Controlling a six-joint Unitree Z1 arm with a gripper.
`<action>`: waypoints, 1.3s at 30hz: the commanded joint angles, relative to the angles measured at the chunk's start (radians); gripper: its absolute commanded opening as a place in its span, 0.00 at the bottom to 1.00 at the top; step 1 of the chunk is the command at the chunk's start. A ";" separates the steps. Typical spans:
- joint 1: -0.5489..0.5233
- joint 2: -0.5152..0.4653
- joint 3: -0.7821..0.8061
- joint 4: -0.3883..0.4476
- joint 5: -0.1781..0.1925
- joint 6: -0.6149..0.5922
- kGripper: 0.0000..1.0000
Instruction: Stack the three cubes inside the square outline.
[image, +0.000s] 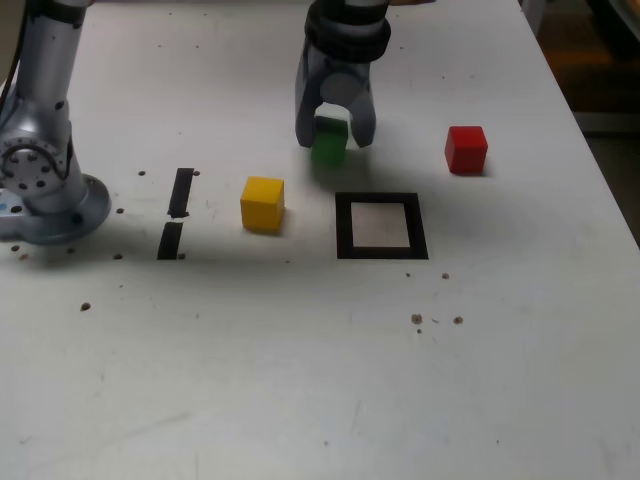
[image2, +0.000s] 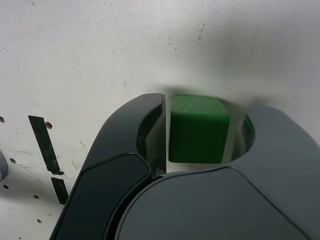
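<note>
Yellow cube (image: 262, 206) waits unheld at the exterior view's left. Next, we see the end effector (image: 334, 139), fingers parted around the green cube (image2: 197, 137), presumably for gripping its sides. Then come the square outline (image: 382, 253), likely kept free for stacking, and red cube (image: 466, 151). We count three cubes, one outline.

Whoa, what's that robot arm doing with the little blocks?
The robot arm has its tool open around the green block, with one finger on each side and small gaps showing, so it isn't squeezing it. It looks like it may be about to grab it. The yellow block and the red block sit apart on the white table. Nothing is stacked inside the black square yet.
</note>
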 joint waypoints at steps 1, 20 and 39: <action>0.002 -0.002 0.002 -0.001 -0.003 0.000 0.87; -0.174 0.129 -0.688 0.348 0.103 0.021 0.97; -0.140 0.363 -0.846 0.365 0.082 0.058 0.94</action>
